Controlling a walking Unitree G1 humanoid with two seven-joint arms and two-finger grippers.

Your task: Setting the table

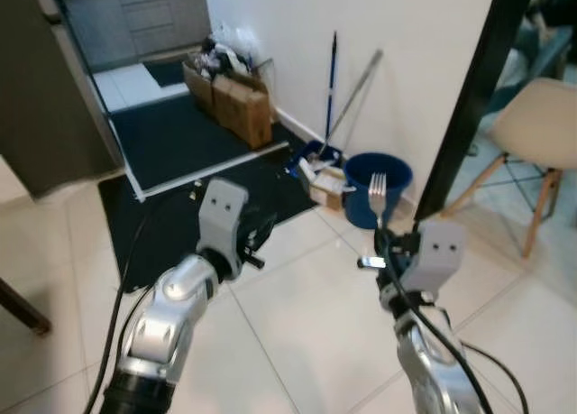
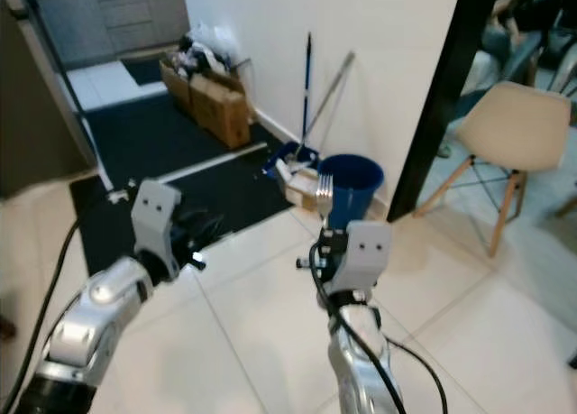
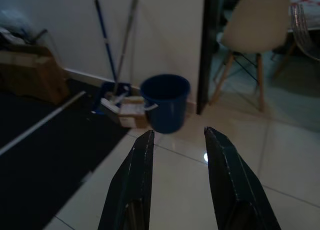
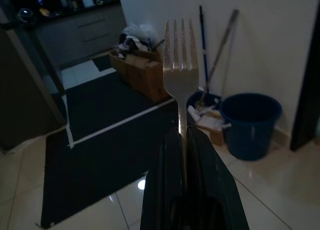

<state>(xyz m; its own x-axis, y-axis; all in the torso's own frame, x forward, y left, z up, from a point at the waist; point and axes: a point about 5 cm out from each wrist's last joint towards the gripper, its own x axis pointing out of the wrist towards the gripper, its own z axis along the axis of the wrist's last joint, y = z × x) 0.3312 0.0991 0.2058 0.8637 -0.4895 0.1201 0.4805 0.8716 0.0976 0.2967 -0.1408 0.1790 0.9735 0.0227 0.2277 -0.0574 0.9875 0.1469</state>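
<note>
Cardboard boxes (image 1: 236, 98): stuffed with bags, against the wall. Blue bucket (image 1: 378, 187): contents hidden from you. Your right gripper (image 4: 184, 140): raised, fingers clamped on an upright fork (image 4: 181, 72). Your left gripper (image 3: 175, 140): raised forward, fingers parted, holding nothing.

- Two silver robot arms reach forward over a pale tiled floor (image 2: 270, 342).
- The right gripper (image 2: 323, 238) holds a fork (image 2: 325, 196) upright, prongs up, its handle clamped between the black fingers.
- The left gripper (image 2: 194, 234) is raised over the edge of a dark mat (image 2: 198, 188); its fingers are apart.
- A blue bucket (image 2: 356, 184) stands against a white wall (image 2: 361, 71), just behind the fork.
- A mop and a broom (image 2: 306, 89) lean on that wall beside the bucket.
- Cardboard boxes (image 2: 212, 103) sit further back along the wall.
- A cream chair with wooden legs (image 2: 514, 134) stands to the right, past a black post (image 2: 442, 107).
</note>
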